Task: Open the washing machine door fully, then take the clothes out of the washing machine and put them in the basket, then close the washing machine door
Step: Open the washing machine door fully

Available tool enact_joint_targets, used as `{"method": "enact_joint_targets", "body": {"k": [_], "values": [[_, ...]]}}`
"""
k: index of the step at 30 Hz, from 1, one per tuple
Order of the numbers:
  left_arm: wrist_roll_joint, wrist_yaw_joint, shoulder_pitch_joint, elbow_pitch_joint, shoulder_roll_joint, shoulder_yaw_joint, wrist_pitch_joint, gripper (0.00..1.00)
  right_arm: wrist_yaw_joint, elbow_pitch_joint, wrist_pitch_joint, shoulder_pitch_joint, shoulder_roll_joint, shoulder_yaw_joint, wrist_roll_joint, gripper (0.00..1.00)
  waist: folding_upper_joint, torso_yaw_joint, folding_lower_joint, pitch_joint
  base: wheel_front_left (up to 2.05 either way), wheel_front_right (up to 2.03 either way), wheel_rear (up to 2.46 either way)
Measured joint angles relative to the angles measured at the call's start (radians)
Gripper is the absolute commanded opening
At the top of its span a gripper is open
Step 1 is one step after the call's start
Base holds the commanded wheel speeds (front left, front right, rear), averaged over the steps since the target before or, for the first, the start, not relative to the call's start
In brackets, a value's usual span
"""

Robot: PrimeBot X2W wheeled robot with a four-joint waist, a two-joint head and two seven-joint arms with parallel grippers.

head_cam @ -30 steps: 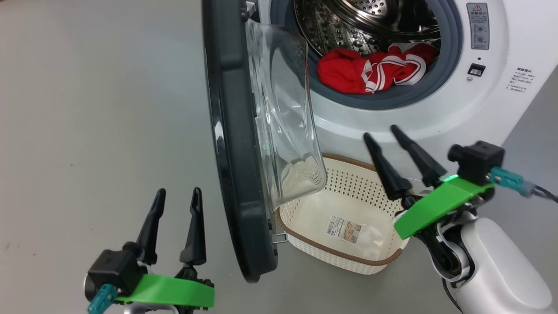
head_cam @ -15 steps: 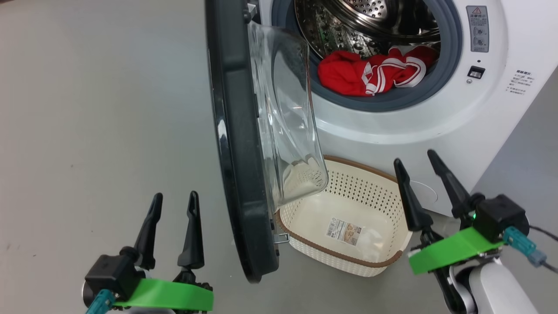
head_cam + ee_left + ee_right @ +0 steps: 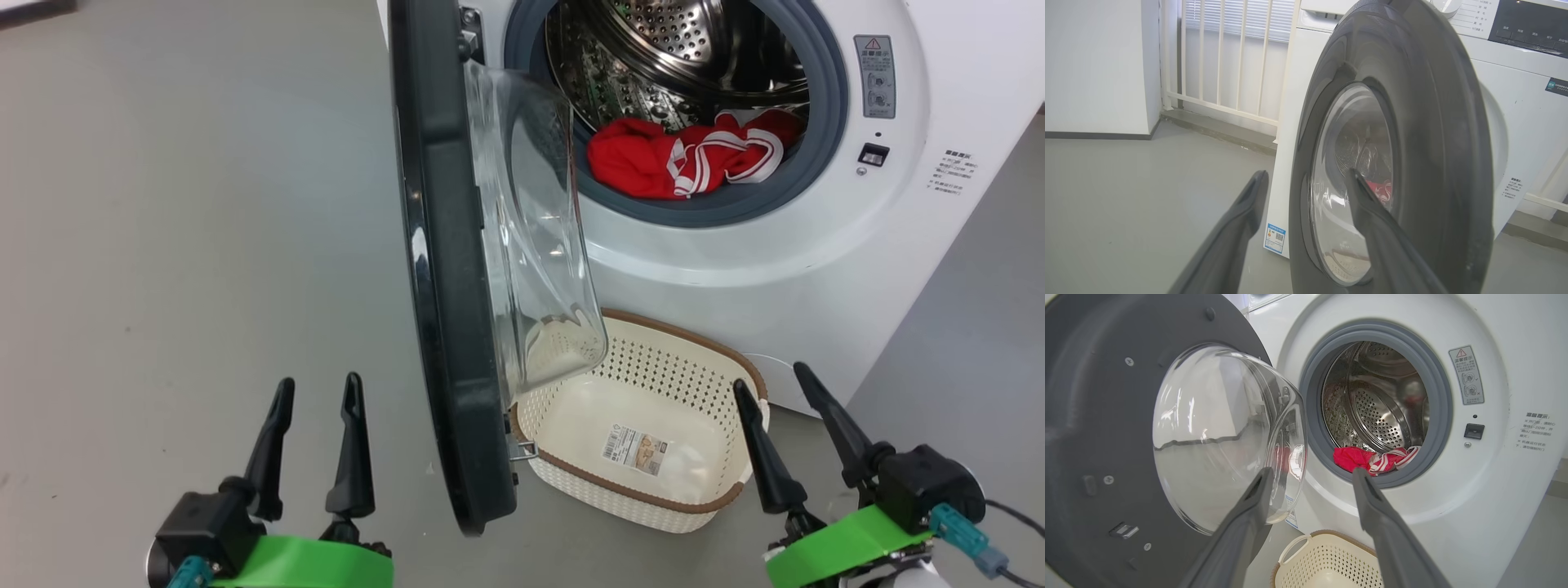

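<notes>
- A smooth grey floor (image 3: pixel 188 212) spreads across the scene, carrying everything.
- A big white washing machine (image 3: pixel 735 261) stands on it.
- A small cream basket (image 3: pixel 653 367) sits upright on the floor, just in front of the machine's base.

You will find a plain grey floor (image 3: pixel 204 204), smooth, with a few faint marks. In the left wrist view, a white wall (image 3: pixel 1094 61) with a dark skirting (image 3: pixel 1098 135) stands at the left. Beside it a white barred railing (image 3: pixel 1220 61) rises from a low grey kerb (image 3: pixel 1216 132), with slatted blinds (image 3: pixel 1237 16) behind the bars.
</notes>
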Motion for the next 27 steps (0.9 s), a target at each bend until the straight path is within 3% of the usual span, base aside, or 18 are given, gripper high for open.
{"method": "enact_joint_targets", "body": {"k": [22,23,24,25,27], "values": [[0.013,0.000,0.015,-0.019,-0.003,0.015,0.000,1.00,0.000,-0.072,-0.005,0.076,0.002,0.020,-0.003,1.00,0.0000,-0.016,0.0000,0.005,0.00,0.00,0.00],[0.017,0.001,0.015,-0.027,-0.003,0.019,0.000,0.65,0.000,-0.073,-0.006,0.076,0.002,0.020,-0.003,1.00,0.0000,-0.016,0.0000,0.006,0.00,0.00,0.00],[0.024,0.001,0.015,-0.040,-0.004,0.023,0.000,0.24,0.000,-0.073,-0.007,0.076,0.002,0.020,-0.003,1.00,0.0000,-0.016,0.0000,0.007,0.00,0.00,0.00],[0.029,0.002,0.015,-0.054,-0.004,0.026,0.000,0.00,0.000,-0.073,-0.007,0.076,0.002,0.020,-0.003,1.00,0.0000,-0.016,0.0000,0.008,0.00,0.00,0.00],[0.034,0.004,0.015,-0.081,-0.004,0.027,0.000,0.00,0.000,-0.073,-0.007,0.076,0.002,0.019,-0.002,1.00,0.0000,-0.015,0.0000,0.010,0.00,0.00,0.00]]}}
